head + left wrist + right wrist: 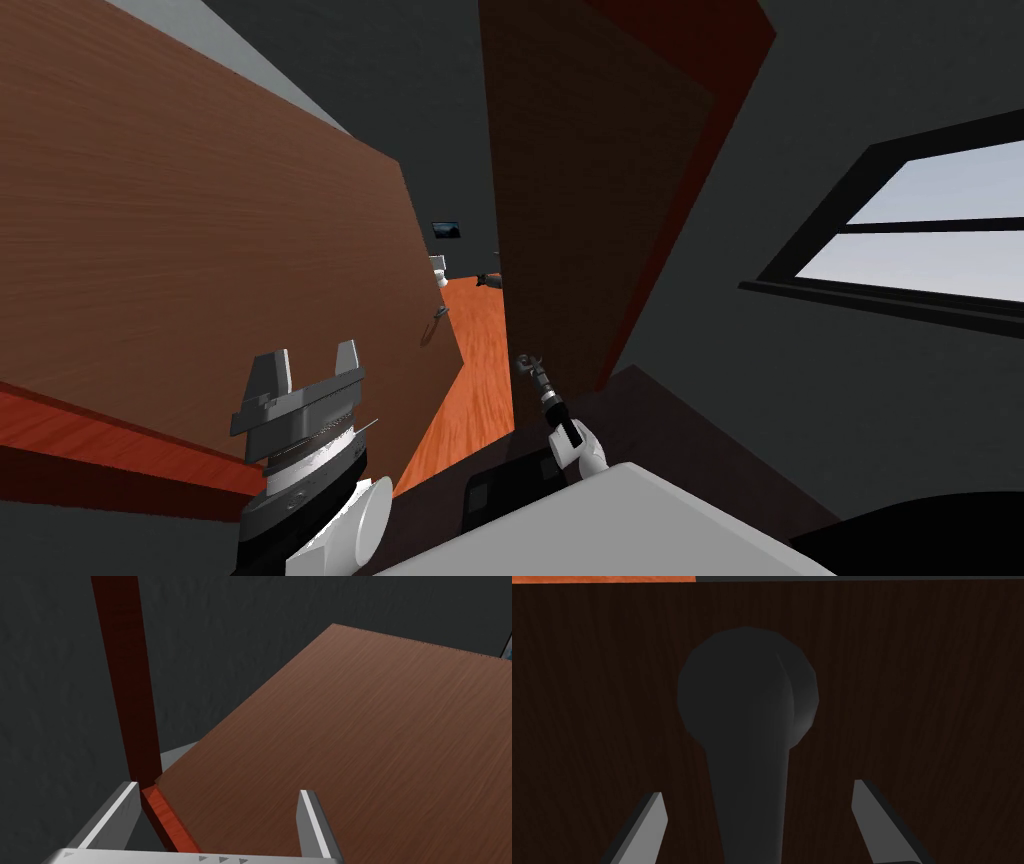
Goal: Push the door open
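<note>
Left gripper at 7 o'clock, spread wide, empty, facing brown wood-grain panel. Right gripper spread wide astride dark rounded lever on dark grained door, 6 o'clock, appears ajar. Risk: thin blades slip off smooth lever, or snag it as door swings.

left claw spread | right claw by dark door edge

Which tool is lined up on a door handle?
The right tool: its open fingers flank the dark lever handle. The left tool faces a bare brown door panel.
</note>
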Controlling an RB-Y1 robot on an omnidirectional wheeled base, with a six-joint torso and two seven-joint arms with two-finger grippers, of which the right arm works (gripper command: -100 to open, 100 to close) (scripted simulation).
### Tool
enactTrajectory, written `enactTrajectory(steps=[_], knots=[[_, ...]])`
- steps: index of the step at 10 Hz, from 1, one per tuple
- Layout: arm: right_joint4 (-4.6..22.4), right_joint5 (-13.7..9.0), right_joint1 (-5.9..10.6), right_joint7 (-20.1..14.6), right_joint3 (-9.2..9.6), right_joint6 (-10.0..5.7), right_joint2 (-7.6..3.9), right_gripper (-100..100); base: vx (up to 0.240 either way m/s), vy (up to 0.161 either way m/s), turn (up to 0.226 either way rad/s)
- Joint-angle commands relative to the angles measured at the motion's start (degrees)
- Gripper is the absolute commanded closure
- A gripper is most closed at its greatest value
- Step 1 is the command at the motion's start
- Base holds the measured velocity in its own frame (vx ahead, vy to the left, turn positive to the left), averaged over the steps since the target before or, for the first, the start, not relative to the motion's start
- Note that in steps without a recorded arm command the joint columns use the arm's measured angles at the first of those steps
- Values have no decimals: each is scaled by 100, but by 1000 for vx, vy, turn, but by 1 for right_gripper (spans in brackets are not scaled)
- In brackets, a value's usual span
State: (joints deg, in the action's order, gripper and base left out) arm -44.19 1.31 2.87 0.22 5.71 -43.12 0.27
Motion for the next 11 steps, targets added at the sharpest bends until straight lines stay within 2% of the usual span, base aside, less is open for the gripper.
enactTrajectory(steps=[1, 2, 7, 11], knots=[[0, 0, 0, 0, 0, 0, 0, -100, 96, 9, 5], [0, 0, 0, 0, 0, 0, 0, 100, -12, 0, -4], [0, 0, 0, 0, 0, 0, 0, 100, -9, -2, 5], [11, -77, 54, 67, -165, -4, -132, 100, 144, 50, -35]])
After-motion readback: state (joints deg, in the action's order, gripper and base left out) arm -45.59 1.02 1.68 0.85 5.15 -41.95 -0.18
